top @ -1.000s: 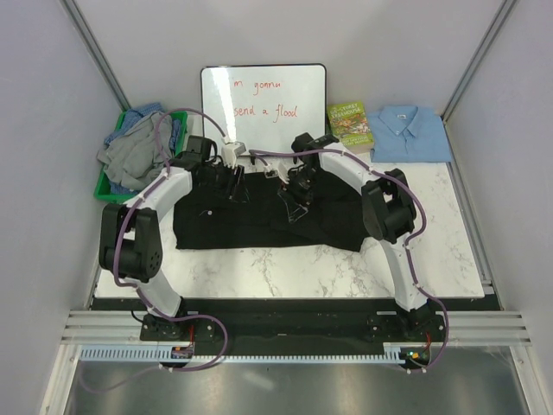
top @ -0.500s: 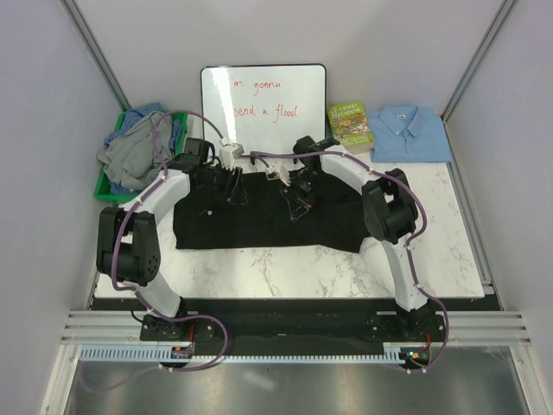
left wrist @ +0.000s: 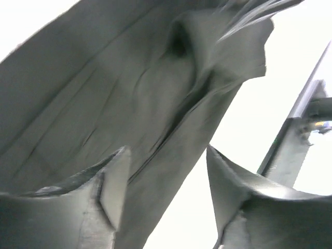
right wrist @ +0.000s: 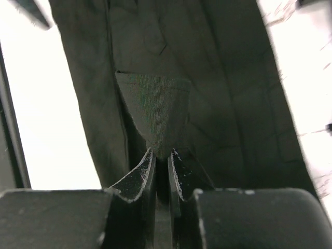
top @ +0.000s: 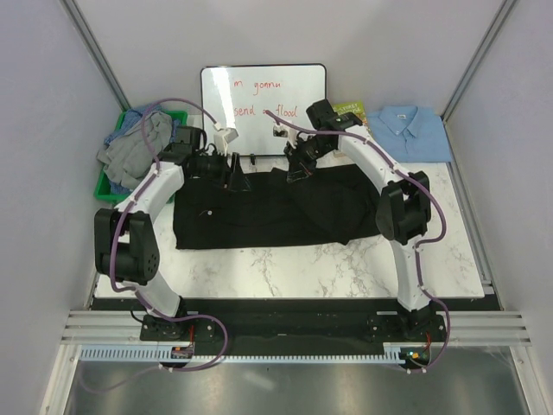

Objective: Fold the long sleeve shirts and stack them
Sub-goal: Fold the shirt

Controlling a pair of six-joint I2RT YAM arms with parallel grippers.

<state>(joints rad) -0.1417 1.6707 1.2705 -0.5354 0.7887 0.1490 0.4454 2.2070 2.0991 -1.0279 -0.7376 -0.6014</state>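
Black shirt (top: 268,216) lies on the bench (top: 432,251), long axis 9 to 3 o'clock. Right tool (right wrist: 162,153) pinches its 12 o'clock edge; left tool (left wrist: 166,155), spread wide, sits at that edge toward 9.

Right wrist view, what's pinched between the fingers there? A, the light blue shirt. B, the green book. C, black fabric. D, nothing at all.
C: the right gripper is closed on a raised fold of the black shirt, which fills the view beyond it.
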